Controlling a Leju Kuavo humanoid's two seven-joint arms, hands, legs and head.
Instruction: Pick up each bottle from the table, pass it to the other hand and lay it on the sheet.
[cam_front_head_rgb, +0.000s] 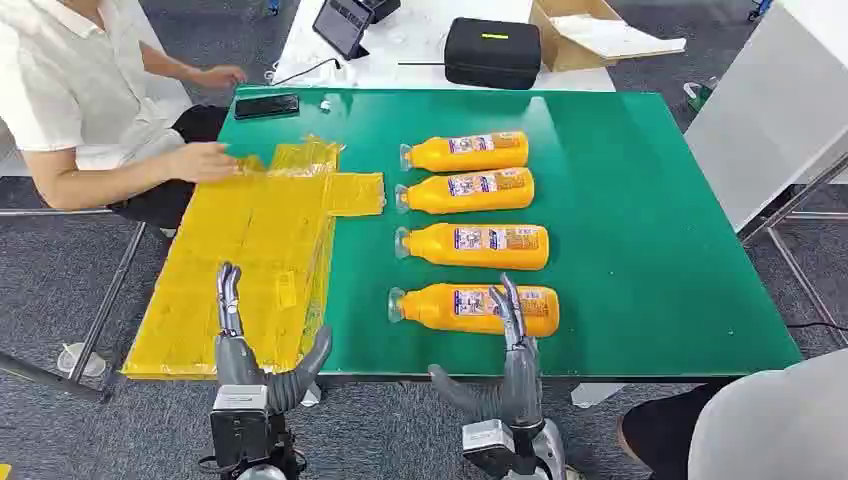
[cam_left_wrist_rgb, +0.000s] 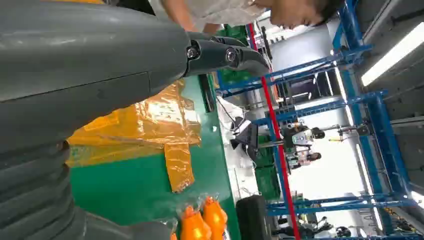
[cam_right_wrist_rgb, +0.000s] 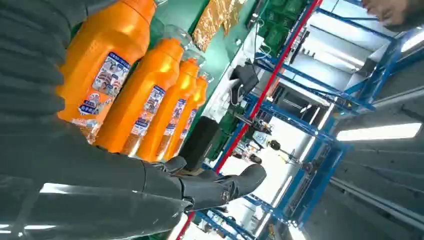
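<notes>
I see 4 orange bottles lying on their sides in a column down the middle of the green bench (cam_front_head_rgb: 640, 200), caps pointing toward the yellow sheet (cam_front_head_rgb: 250, 260). The nearest bottle (cam_front_head_rgb: 475, 308) lies close to the bench's near edge; the second bottle (cam_front_head_rgb: 475, 246), third bottle (cam_front_head_rgb: 468, 191) and farthest bottle (cam_front_head_rgb: 466, 152) lie beyond it, each just apart from the next.

My right hand (cam_front_head_rgb: 512, 360) is raised at the near edge, fingers straight and spread, grasping nothing; its fingertips overlap the label end of the nearest bottle in the head view, though I cannot tell whether they touch it. From the right wrist view the same 4 bottles run away beside my palm.

My left hand (cam_front_head_rgb: 240, 350) stands released too, fingers up and thumb out, over the near end of the sheet. The sheet covers the bench's left side and overhangs its left edge, with a crumpled flap at the far end.

A person (cam_front_head_rgb: 70, 90) sits at the far left corner, one hand (cam_front_head_rgb: 205, 160) resting on the sheet's far end. A black phone (cam_front_head_rgb: 266, 105) lies by the far edge.
</notes>
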